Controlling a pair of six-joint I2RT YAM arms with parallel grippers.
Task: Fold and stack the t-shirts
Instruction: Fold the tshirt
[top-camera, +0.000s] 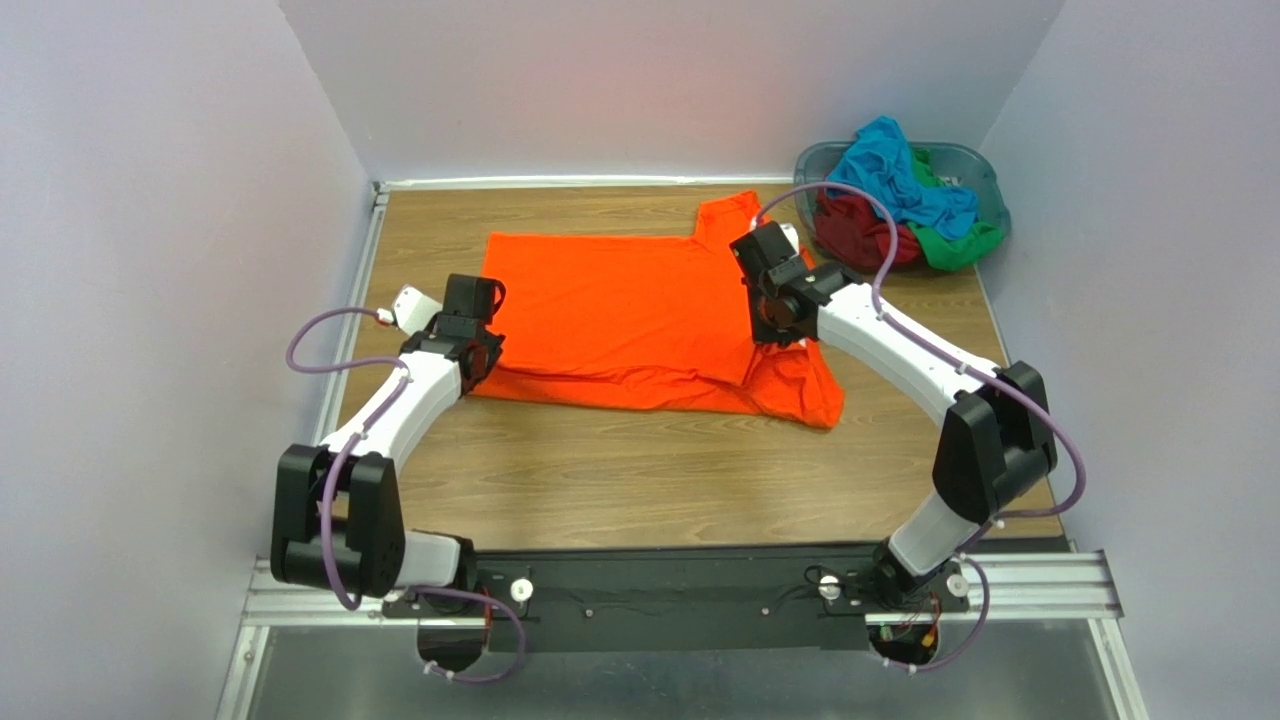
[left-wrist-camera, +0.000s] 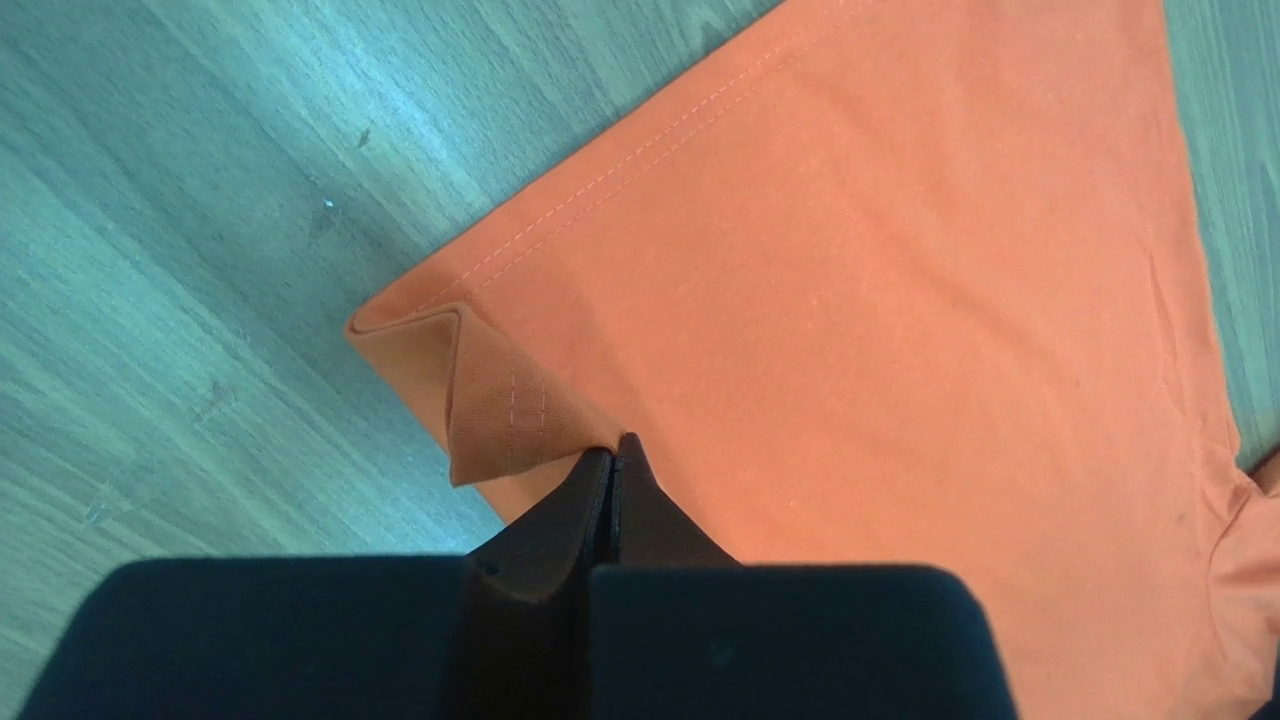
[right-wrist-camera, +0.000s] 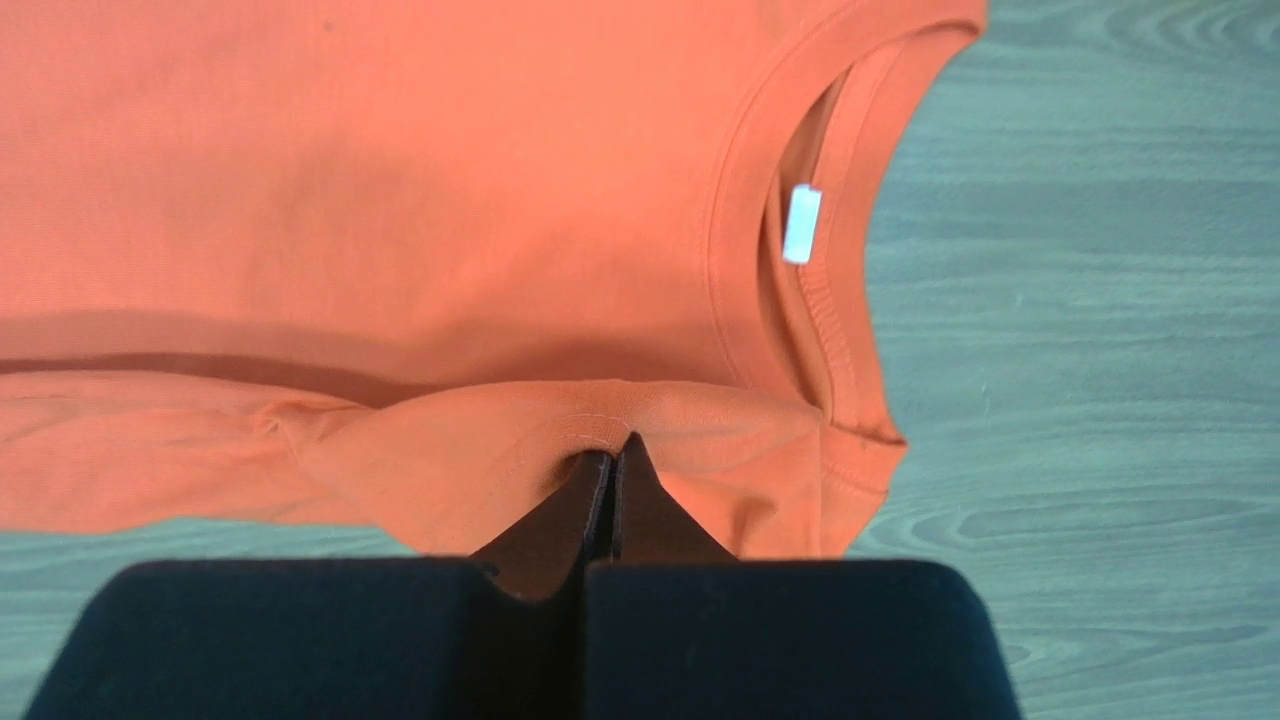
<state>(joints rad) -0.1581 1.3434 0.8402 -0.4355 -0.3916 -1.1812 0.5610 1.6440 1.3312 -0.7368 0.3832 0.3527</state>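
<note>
From overhead I see the orange t-shirt (top-camera: 631, 308) spread flat on the wooden table (top-camera: 631, 465), its near side doubled over. The left gripper (top-camera: 484, 342) sits at the shirt's left near corner and the right gripper (top-camera: 774, 308) at its right end, by the neck. Beyond the shirt's far right corner stands the basket (top-camera: 984, 168), with the turquoise (top-camera: 899, 168), dark red (top-camera: 849, 233) and green (top-camera: 962, 243) shirts heaped in it.

On my left wrist camera the fingers are pressed together, pinching the shirt's turned-over hem corner at their tips.

On my right wrist camera the fingers are likewise closed tight, nipping a bunched fold of shoulder cloth just beside the collar (right-wrist-camera: 751, 180), where a white label (right-wrist-camera: 803, 222) shows.
</note>
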